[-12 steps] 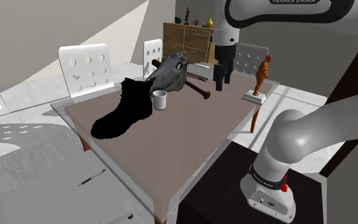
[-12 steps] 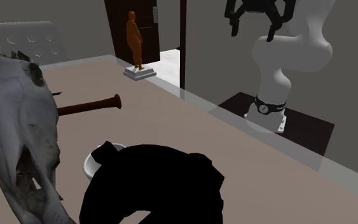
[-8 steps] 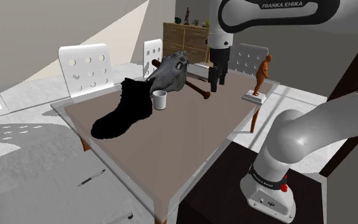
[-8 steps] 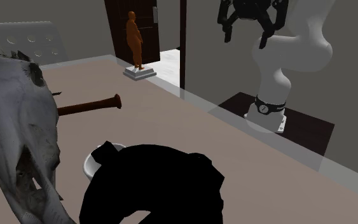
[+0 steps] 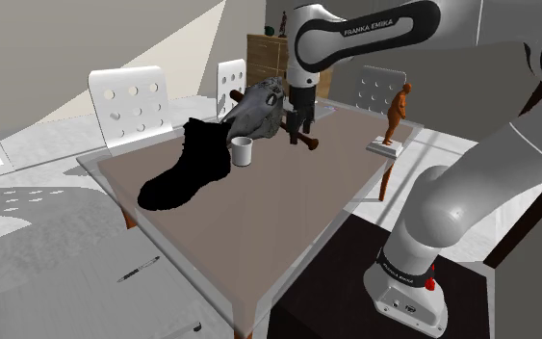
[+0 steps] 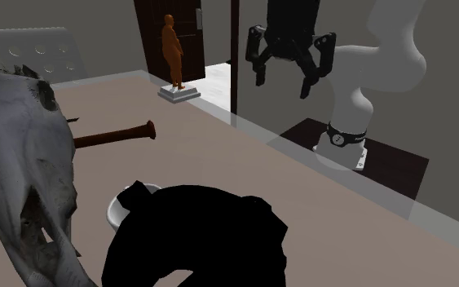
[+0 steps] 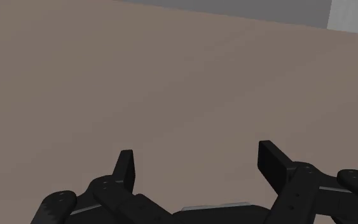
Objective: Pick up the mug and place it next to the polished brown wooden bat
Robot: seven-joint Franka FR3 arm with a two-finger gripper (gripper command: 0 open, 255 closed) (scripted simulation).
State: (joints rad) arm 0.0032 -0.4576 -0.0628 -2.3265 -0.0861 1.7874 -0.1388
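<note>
The jaws are hanging spread wide above the bench [image 5: 259, 217], with nothing between them. In the wrist view the two black fingers [image 7: 125, 167] are standing well apart, and the brown bench top [image 7: 171, 83] is lying bare under them. In the shoulder view the jaws are pointing down over the near end of the bat [image 5: 304, 140], just beside the grey animal skull [image 5: 257, 111]. In the second exterior view they are hovering high over the bench [image 6: 325, 212], clear of everything on it.

The white mug [image 5: 242, 151] is standing upright on the bench, untouched. It is sitting just beside the black boot-like shape [image 5: 187, 173] and in front of the skull, near the bat but apart from it, toward the shoulder view's left. In the second exterior view the mug [image 6: 120, 208] is peeking out from behind the black shape [image 6: 195, 240], with the skull [image 6: 24, 163] looming beside it.

The brown bat [image 6: 113, 135] is lying flat on the bench, its far part running behind the skull. An orange figurine [image 5: 397, 111] on a pale base is standing upright near the bench edge, well apart from the mug. White chairs [image 5: 134, 101] are standing along the far side, and a wooden cabinet [image 5: 278, 58] is standing behind them.
</note>
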